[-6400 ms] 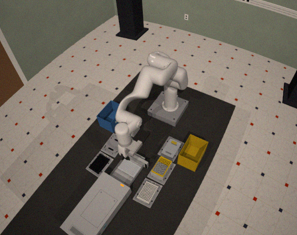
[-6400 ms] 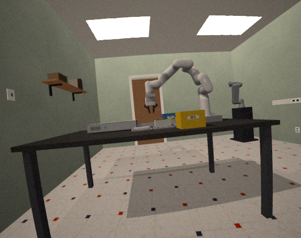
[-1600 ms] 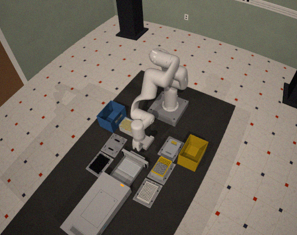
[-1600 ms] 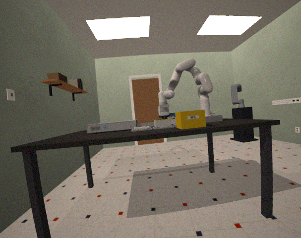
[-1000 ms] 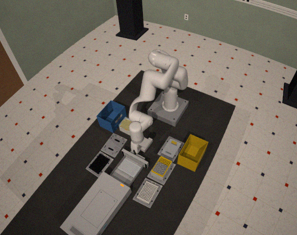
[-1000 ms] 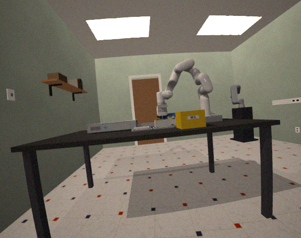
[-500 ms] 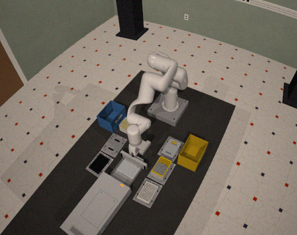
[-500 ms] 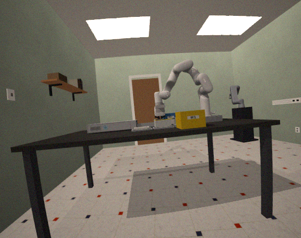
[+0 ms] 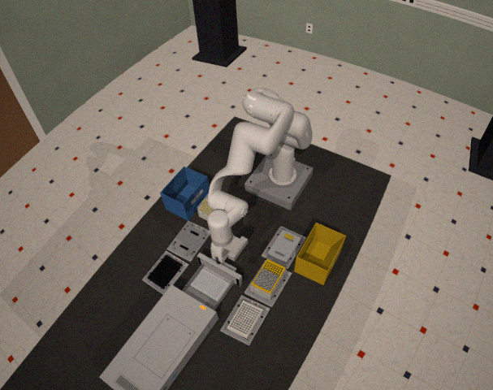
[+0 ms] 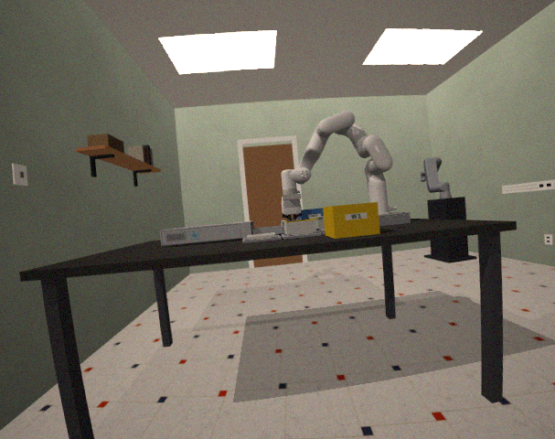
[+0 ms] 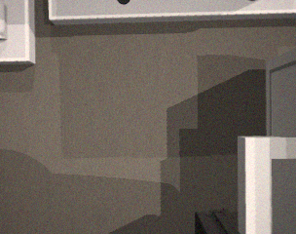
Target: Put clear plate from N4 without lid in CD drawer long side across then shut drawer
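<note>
The grey cooler CD (image 9: 162, 340) lies at the bench's near left, and its orange lamp (image 9: 202, 307) is lit. Its drawer (image 9: 216, 275) stands pulled out toward the arm. The clear plate (image 9: 209, 283) lies flat in the drawer, with no lid on it. My gripper (image 9: 218, 257) is shut and empty. It points down just behind the drawer's front panel (image 9: 219, 269); I cannot tell if it touches the panel. In the wrist view my dark fingertips (image 11: 213, 221) show at the bottom edge, beside a white block (image 11: 257, 185) that looks like the panel's end. In the side view the gripper (image 10: 290, 215) hangs low over the bench.
A blue bin (image 9: 185, 192) stands at the back left and a yellow bin (image 9: 319, 252) at the right. Nests hold a black plate (image 9: 165, 271), a yellow-rimmed plate (image 9: 268, 277) and a white plate (image 9: 244, 318). An empty nest (image 9: 188, 240) lies left of the gripper.
</note>
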Controlling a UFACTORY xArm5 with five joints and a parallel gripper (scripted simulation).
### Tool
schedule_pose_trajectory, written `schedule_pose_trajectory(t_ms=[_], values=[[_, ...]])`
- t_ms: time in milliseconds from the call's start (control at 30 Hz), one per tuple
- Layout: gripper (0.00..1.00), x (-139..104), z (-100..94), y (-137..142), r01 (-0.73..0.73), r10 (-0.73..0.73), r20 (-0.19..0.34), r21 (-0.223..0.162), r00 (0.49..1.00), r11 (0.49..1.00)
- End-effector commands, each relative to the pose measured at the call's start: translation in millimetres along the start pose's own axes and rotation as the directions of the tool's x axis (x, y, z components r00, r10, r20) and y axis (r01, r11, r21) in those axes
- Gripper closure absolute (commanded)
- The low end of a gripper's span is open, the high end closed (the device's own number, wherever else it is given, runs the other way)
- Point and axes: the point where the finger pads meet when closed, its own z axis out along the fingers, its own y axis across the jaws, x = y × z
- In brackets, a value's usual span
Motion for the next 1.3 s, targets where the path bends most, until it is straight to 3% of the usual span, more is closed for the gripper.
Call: schedule_pose_trajectory(t_ms=[0, 1267], values=[[1.00, 0, -1.6, 7, 0.000, 0.000, 0.012, -0.004, 1.000, 1.000], [1.00, 0, -1.9, 61, 0.000, 0.000, 0.012, -0.005, 1.000, 1.000]])
